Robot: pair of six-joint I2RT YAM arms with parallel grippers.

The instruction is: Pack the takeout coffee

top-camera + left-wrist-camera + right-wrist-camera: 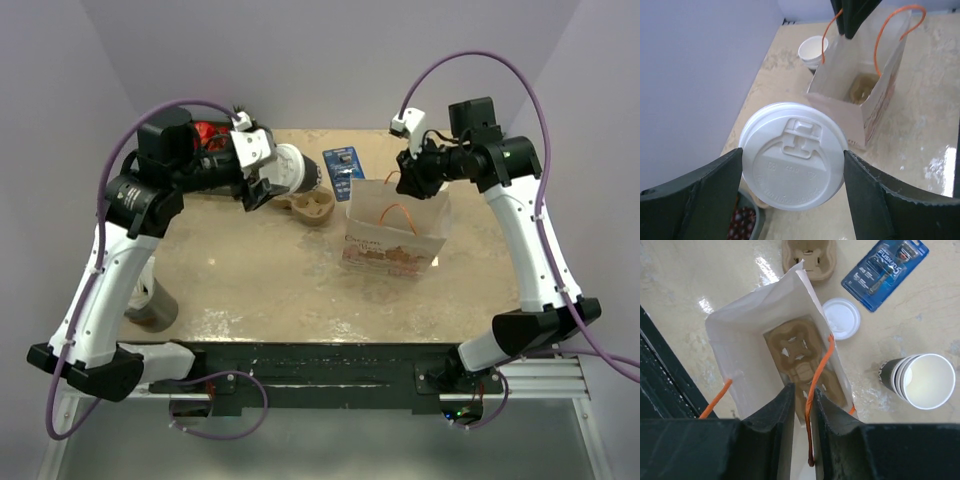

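Note:
The takeout coffee (792, 165) fills the left wrist view, its round white lid facing the camera. My left gripper (793, 155) is shut on it, one black finger against each side of the lid. From above, the cup (300, 170) hangs tilted over the table's back left, left of the bag. My right gripper (804, 390) stands over the rim of the open paper bag (747, 340). Its jaws are a narrow gap apart, and the orange handle (812, 390) hangs loose in that gap. A pulp carrier (802, 357) lies on the bag's floor.
A second pulp carrier (312, 207) sits left of the bag (395, 235). A blue razor pack (343, 162) lies behind it. Beside the bag lie a loose white lid (841, 317) and stacked lidless cups (920, 380). A grey bowl of dark berries (742, 220) sits below the held cup.

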